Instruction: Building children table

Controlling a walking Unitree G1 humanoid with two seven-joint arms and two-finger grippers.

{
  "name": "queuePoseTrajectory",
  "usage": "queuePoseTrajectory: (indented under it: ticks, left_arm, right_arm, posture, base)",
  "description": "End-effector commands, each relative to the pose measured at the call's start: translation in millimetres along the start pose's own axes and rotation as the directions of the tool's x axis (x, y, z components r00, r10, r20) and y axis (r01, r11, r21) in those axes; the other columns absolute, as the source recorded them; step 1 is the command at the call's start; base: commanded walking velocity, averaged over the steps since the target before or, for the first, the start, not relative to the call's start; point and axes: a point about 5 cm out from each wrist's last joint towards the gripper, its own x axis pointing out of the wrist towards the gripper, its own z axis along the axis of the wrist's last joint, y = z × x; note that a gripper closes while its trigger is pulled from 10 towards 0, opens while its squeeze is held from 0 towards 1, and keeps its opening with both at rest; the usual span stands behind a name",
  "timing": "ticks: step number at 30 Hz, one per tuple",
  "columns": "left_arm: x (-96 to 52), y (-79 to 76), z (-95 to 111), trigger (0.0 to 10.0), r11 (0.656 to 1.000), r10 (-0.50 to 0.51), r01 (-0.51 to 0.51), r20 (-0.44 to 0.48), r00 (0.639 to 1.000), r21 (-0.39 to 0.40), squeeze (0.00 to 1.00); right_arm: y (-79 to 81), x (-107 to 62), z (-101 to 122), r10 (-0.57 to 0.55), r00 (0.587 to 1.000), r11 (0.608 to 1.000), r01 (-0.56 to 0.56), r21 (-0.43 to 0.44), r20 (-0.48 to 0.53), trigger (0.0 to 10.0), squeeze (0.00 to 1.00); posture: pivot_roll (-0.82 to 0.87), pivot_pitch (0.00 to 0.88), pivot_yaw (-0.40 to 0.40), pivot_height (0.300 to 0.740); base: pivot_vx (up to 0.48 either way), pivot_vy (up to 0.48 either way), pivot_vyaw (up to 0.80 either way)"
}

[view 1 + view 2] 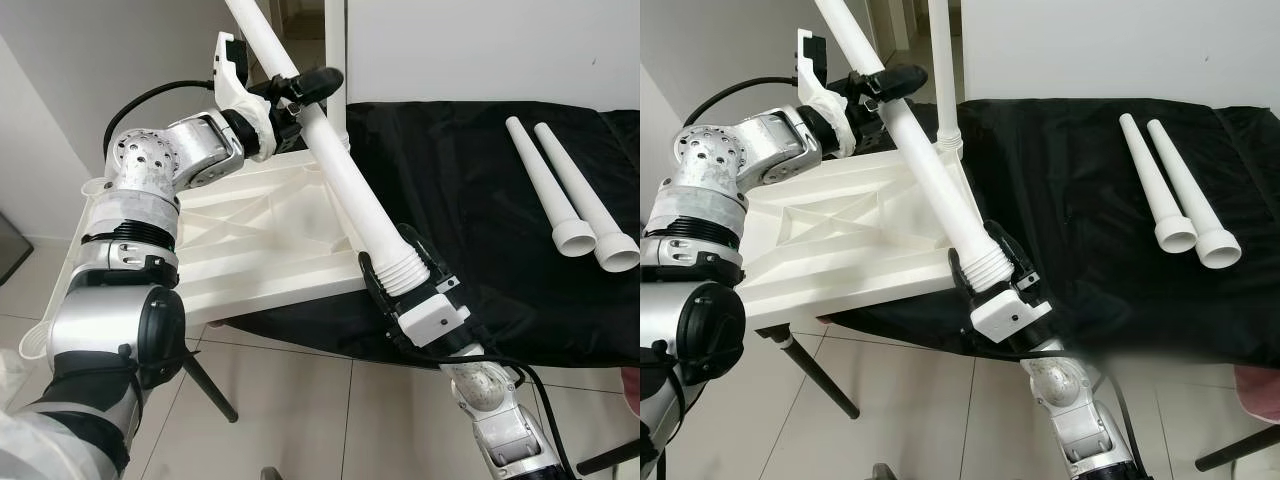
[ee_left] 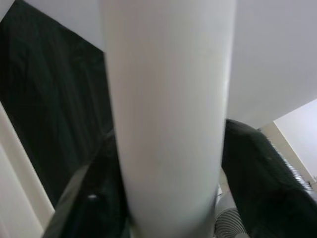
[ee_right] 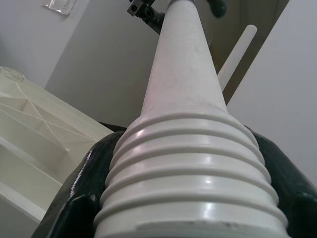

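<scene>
Hands first: my right hand (image 1: 400, 268) is clamped around the threaded, ribbed end of a long white table leg (image 1: 340, 165), its black fingers (image 3: 74, 198) pressed on either side of the ridges. My left hand (image 1: 303, 88) is closed on the same leg higher up the shaft, a black finger (image 2: 262, 173) on each side of the smooth white tube. The leg runs diagonally between the two hands, thick end low and toward me, thin end rising up and away past the top of the head views.

Beneath the leg lies the white tabletop (image 1: 250, 240), turned underside up so its ribbed bracing shows; its far part rests on the surface (image 1: 480, 200), which is draped in black cloth, and its near part juts out past the edge over the tiled floor (image 1: 300, 410). At the far corner of the tabletop another white leg (image 1: 945, 60) stands upright, its base at the tabletop's corner.

Two more spare legs (image 1: 565, 195) lie side by side on the black cloth, well to the right of the tabletop, their flared ends toward me and just beside each other.
</scene>
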Motion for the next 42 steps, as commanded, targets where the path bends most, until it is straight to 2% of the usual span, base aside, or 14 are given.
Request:
queuePoseTrajectory:
  ticks: [1,5,6,15,16,19,20,21,25,27,30,32,36,42]
  left_arm:
    - [-5.2,-19.9,8.2,0.0,0.934,-0.357,0.356,0.019,0.934,0.022,0.0]
    - [-4.7,-18.4,10.3,0.0,0.934,-0.358,0.357,0.027,0.934,0.011,0.0]
    - [-4.6,-18.3,11.1,0.0,0.935,-0.355,0.355,0.029,0.934,0.008,0.0]
    - [-3.3,-14.4,12.0,0.0,0.946,-0.324,0.324,0.026,0.946,0.024,0.0]
    - [-3.1,-13.6,13.7,10.0,0.951,-0.31,0.309,0.031,0.95,0.028,0.0]
    - [-3.2,-12.4,18.9,10.0,0.959,-0.28,0.278,0.051,0.959,0.052,0.0]
    - [-3.6,-12.2,22.1,10.0,0.962,-0.268,0.264,0.066,0.961,0.071,0.0]
    - [-4.0,-12.2,26.1,10.0,0.965,-0.254,0.247,0.085,0.963,0.093,0.0]
    - [-4.2,-12.2,28.5,10.0,0.966,-0.246,0.235,0.096,0.965,0.106,0.0]
    - [-6.3,-13.0,37.7,10.0,0.966,-0.227,0.205,0.136,0.964,0.156,0.0]
    - [-7.5,-12.5,41.4,10.0,0.967,-0.214,0.186,0.157,0.964,0.175,0.0]
    - [-9.2,-10.2,46.9,10.0,0.958,-0.176,0.122,0.198,0.964,0.259,0.0]
    - [-9.3,-10.8,47.1,10.0,0.941,-0.171,0.096,0.212,0.962,0.323,0.0]
    - [-6.7,-13.8,39.4,10.0,0.925,-0.184,0.093,0.22,0.958,0.368,0.0]
  right_arm:
    - [1.0,-0.4,2.0,-0.007,1.0,1.0,0.007,0.007,0.011,10.0,0.0]
    - [-0.3,-0.8,0.3,-0.031,1.0,0.999,0.031,0.024,0.002,10.0,0.0]
    - [-0.6,-0.6,-0.2,-0.036,0.999,0.998,0.036,0.051,0.0,10.0,1.0]
    - [-1.5,-2.0,-1.5,-0.086,0.996,0.987,0.089,0.137,-0.028,10.0,1.0]
    - [-2.3,-1.9,-3.7,-0.102,0.993,0.981,0.109,0.158,-0.051,10.0,1.0]
    - [-2.4,-1.2,-6.7,-0.106,0.991,0.976,0.119,0.183,-0.081,10.0,1.0]
    - [-2.4,-1.4,-7.9,-0.106,0.99,0.974,0.122,0.192,-0.093,10.0,0.85]
    - [-2.8,-2.1,-9.6,-0.114,0.988,0.969,0.134,0.206,-0.108,10.0,0.0]
    - [-3.2,-2.7,-10.9,-0.12,0.986,0.966,0.144,0.216,-0.12,10.0,0.0]
    - [-3.8,-5.8,-14.5,-0.125,0.982,0.962,0.155,0.226,-0.142,10.0,0.0]
    - [-3.8,-6.1,-15.5,-0.123,0.981,0.962,0.155,0.225,-0.148,10.0,0.0]
    - [-3.3,-3.9,-16.4,-0.119,0.98,0.961,0.154,0.23,-0.161,10.0,0.0]
    - [-1.3,-0.3,-15.8,-0.104,0.979,0.956,0.147,0.255,-0.173,10.0,0.0]
    - [2.2,8.5,-12.3,-0.088,0.981,0.945,0.137,0.298,-0.173,10.0,0.0]
  posture:
    - [-0.12,0.033,0.13,0.74]
    - [-0.12,0.033,0.133,0.74]
    - [-0.12,0.034,0.136,0.74]
    - [-0.12,0.038,0.137,0.74]
    - [-0.12,0.036,0.136,0.74]
    - [-0.12,0.038,0.134,0.74]
    - [-0.12,0.038,0.132,0.74]
    - [-0.12,0.034,0.13,0.74]
    - [-0.12,0.035,0.13,0.74]
    - [-0.12,0.033,0.126,0.74]
    - [-0.12,0.036,0.127,0.74]
    - [-0.13,0.035,0.128,0.74]
    - [-0.13,0.033,0.128,0.74]
    - [-0.14,0.025,0.135,0.74]
  base:
    - [0.0,0.0,0.0]
    - [0.0,0.0,0.0]
    - [0.0,0.0,0.0]
    - [0.0,0.0,0.0]
    - [0.0,0.0,0.0]
    - [0.0,0.0,0.0]
    - [0.0,0.0,0.0]
    - [0.0,0.0,0.0]
    - [0.0,0.0,0.0]
    - [0.0,0.0,0.0]
    - [0.0,0.0,0.0]
    - [0.0,0.0,0.0]
    - [0.0,0.0,0.0]
    - [0.0,0.0,0.0]
